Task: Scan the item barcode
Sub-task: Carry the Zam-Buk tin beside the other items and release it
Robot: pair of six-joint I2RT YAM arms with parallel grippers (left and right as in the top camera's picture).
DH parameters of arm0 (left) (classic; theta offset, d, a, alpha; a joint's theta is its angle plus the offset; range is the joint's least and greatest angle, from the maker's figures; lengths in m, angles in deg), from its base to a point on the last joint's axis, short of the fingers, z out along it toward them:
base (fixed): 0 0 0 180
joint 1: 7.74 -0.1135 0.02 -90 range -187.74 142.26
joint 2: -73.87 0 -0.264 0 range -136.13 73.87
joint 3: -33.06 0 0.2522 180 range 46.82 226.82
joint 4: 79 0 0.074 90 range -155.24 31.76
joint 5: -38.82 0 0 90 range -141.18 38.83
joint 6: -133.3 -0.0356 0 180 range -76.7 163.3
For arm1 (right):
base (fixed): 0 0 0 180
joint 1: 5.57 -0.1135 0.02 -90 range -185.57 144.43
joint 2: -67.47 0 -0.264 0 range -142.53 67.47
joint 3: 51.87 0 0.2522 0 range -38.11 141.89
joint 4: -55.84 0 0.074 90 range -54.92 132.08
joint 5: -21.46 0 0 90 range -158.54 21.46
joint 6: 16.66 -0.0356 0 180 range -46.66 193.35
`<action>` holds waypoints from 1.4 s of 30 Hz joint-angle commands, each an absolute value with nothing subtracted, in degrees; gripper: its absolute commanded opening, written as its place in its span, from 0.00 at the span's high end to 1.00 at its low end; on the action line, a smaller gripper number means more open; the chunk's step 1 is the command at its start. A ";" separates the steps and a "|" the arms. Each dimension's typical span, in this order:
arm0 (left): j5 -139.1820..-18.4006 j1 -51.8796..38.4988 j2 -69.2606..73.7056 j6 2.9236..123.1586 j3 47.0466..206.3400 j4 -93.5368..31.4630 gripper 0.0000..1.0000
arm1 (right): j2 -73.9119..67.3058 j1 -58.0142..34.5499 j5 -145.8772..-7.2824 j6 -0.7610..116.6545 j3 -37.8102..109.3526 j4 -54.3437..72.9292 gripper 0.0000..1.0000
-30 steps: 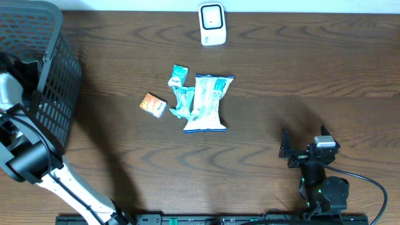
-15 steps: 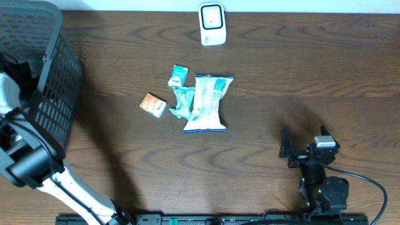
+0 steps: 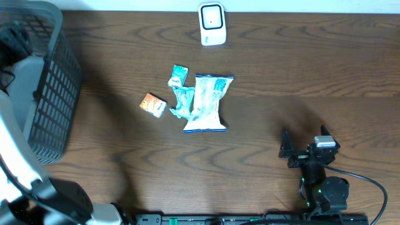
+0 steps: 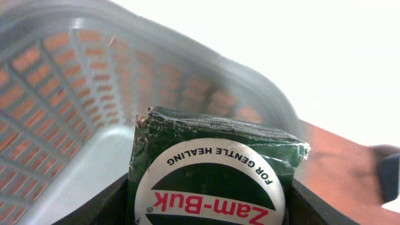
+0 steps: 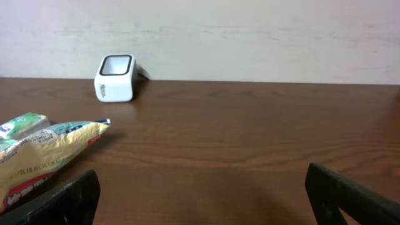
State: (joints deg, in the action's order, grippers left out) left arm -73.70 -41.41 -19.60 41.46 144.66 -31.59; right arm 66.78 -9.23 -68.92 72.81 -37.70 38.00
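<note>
Left wrist view: the left gripper (image 4: 207,190) is closed partway on a dark green Zam-Buk pack (image 4: 215,169), one finger against each side and the round label facing the camera. It hangs over the inside of the grey basket (image 4: 75,81), whose lattice wall curves behind it. No barcode shows on the face in view, so I cannot tell which side carries it.

Overhead view: the left arm (image 3: 15,137) reaches up the left edge of the table (image 3: 281,75) and over the basket, so the pack sits at the far left. The scanner (image 3: 212,24) stands at the far centre, well apart from it. Between them lie a snack bag (image 3: 206,103), a teal packet (image 3: 178,76) touching it, and an orange box (image 3: 152,104) just to the left. The right gripper (image 3: 303,142) is parked at the near right.

Right wrist view: its jaws are spread wide with nothing between them, and the scanner's window faces this way from the far left.

By my reading the task is at an early stage. An item is in hand and lifted, but it has not been carried to the scanner or shown to it. What remains is to take it across and turn the barcode side toward the window.
</note>
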 commanded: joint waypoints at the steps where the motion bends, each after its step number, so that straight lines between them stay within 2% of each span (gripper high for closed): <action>1: -75.21 -38.74 -14.86 46.90 144.94 -32.97 0.41 | 67.02 -9.64 -68.92 73.40 -37.77 37.70 0.01; 9: -75.21 -30.15 -9.02 47.12 144.92 -33.87 0.40 | 67.02 -9.64 -68.92 73.42 -37.74 37.70 0.01; 17: -75.12 -19.51 -9.81 47.01 144.90 -28.88 0.40 | 67.02 -9.64 -68.92 73.42 -37.77 37.70 0.01; 30: -63.93 -7.79 -22.84 45.33 144.86 -18.98 0.40 | 67.02 -9.64 -68.92 73.42 -37.77 37.70 0.01; 42: -63.51 -4.76 -39.40 45.35 144.86 -14.72 0.40 | 67.02 -9.64 -68.92 73.40 -37.77 37.70 0.01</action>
